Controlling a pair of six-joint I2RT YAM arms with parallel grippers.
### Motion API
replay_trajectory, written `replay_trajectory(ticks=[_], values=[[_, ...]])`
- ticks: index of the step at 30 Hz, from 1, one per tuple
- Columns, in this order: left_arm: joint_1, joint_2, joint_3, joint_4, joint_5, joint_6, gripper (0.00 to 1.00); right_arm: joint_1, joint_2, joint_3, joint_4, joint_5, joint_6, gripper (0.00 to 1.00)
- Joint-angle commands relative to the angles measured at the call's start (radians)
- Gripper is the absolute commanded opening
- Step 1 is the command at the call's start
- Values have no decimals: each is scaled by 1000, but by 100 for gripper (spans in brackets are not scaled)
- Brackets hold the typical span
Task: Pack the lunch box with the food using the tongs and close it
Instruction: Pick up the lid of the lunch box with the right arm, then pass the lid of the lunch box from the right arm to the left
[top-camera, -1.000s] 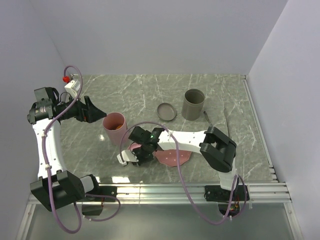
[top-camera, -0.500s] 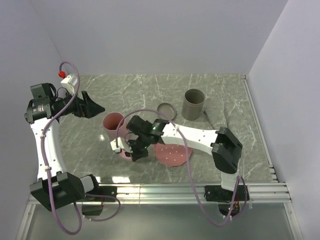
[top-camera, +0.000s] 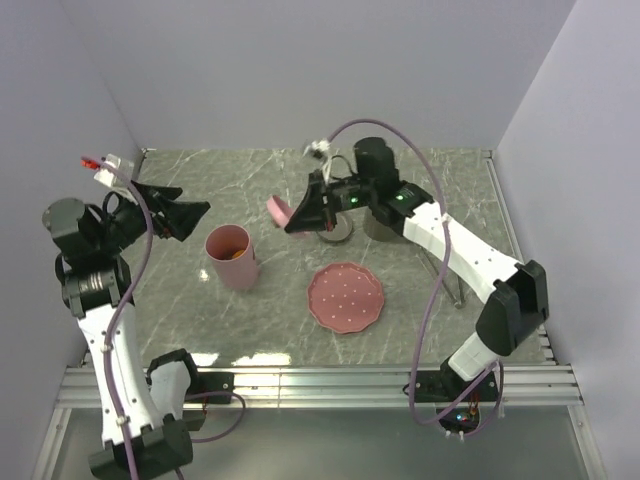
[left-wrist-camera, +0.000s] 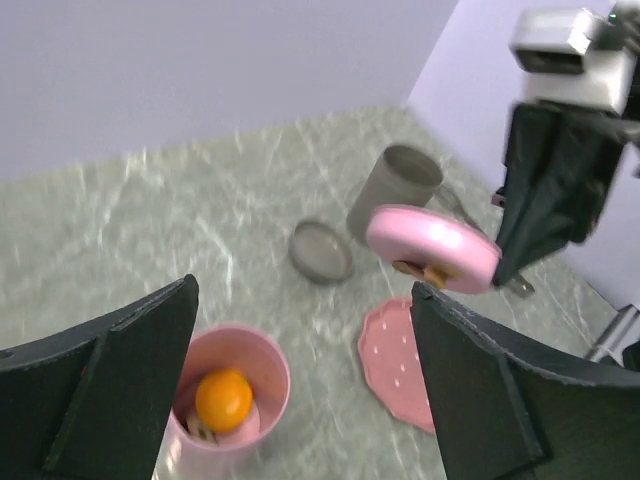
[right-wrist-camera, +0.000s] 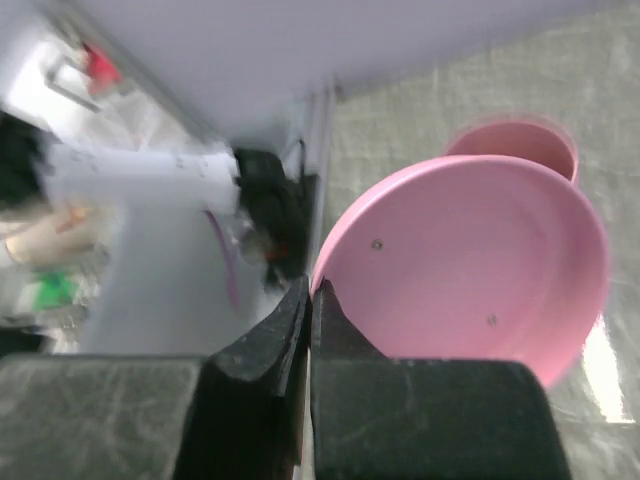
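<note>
1. Lunch box (top-camera: 232, 257) stands open on the bench, whole orange inside.
2. Right pincer (right-wrist-camera: 310, 300) clamps the lid (right-wrist-camera: 470, 260) rim; lower it level over the box.
3. Left pincer (top-camera: 192, 214), fingers apart, should keep clear.

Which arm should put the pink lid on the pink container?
Right. The right gripper is shut on the pink lid, holding it by the rim in the air; the left gripper hangs open and empty beside the pink container.

Pink scalloped plate (left-wrist-camera: 395, 355) lies on marble table (left-wrist-camera: 200, 200) (grey cup (left-wrist-camera: 393, 190), grey lid (left-wrist-camera: 320, 251) behind it).
</note>
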Motion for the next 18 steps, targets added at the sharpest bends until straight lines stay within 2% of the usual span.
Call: replay_trajectory(ticks=[1, 3, 4, 5, 7, 11, 12, 16, 18], values=[[1, -71, -66, 364, 43, -173, 93, -60, -89, -135, 687, -157, 695, 0], [1, -89, -95, 418, 57, -197, 91, -87, -85, -183, 971, -132, 943, 0], [1, -105, -109, 464, 62, -220, 91, -98, -65, -198, 1168, -118, 1046, 0], [0, -111, -122, 549, 66, -269, 91, -118, -56, -201, 1249, -102, 1214, 0], [-3, -131, -176, 741, 75, -394, 90, -130, -42, -213, 1414, -33, 1387, 0], [-51, -133, -253, 1008, 10, -606, 89, -150, -60, -235, 1495, 87, 1518, 0], [-71, -129, -271, 1033, -13, -629, 88, -155, -59, -244, 1538, 115, 1559, 0], [-272, -94, -268, 1063, -188, -599, 86, -166, -62, -331, 1581, 292, 1792, 0], [-385, -71, -256, 1092, -222, -582, 84, -166, -69, -368, 1631, 348, 1854, 0]])
